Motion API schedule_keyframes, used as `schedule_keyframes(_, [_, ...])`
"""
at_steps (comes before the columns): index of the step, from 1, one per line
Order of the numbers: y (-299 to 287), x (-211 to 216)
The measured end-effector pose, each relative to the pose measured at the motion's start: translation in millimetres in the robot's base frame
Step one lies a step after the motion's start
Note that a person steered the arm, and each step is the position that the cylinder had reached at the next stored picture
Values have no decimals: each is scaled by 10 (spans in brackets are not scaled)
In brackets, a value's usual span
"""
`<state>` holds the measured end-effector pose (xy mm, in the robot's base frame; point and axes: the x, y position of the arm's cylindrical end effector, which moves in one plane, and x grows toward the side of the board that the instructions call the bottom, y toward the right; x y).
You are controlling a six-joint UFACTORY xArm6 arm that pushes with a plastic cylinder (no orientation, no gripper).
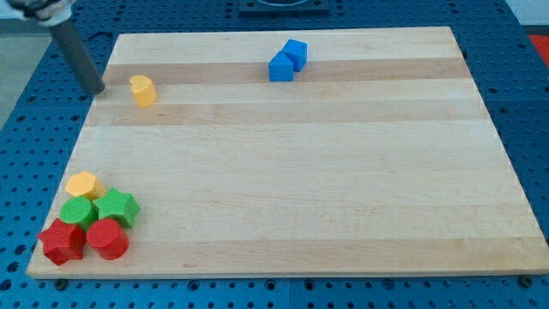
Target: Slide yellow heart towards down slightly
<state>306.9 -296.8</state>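
Note:
The yellow heart point(143, 90) lies near the board's top left corner. My tip point(99, 89) is to the left of it, at about the same height in the view, a short gap away and not touching it. The tip stands at the board's left edge, and the dark rod slants up from it to the view's top left.
A blue cube point(296, 52) and a second blue block point(280, 68) touch near the top middle. At the bottom left corner a yellow hexagon point(84, 184), green round block point(78, 211), green star point(117, 207), red star point(63, 241) and red round block point(107, 239) cluster. The wooden board point(343, 172) sits on a blue perforated table.

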Motion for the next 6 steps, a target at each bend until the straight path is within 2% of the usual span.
schedule_keyframes(1, [355,-166])
schedule_keyframes(2, [784,55])
schedule_keyframes(4, [916,1043])
schedule_keyframes(5, [954,1305])
schedule_keyframes(6, [954,1234])
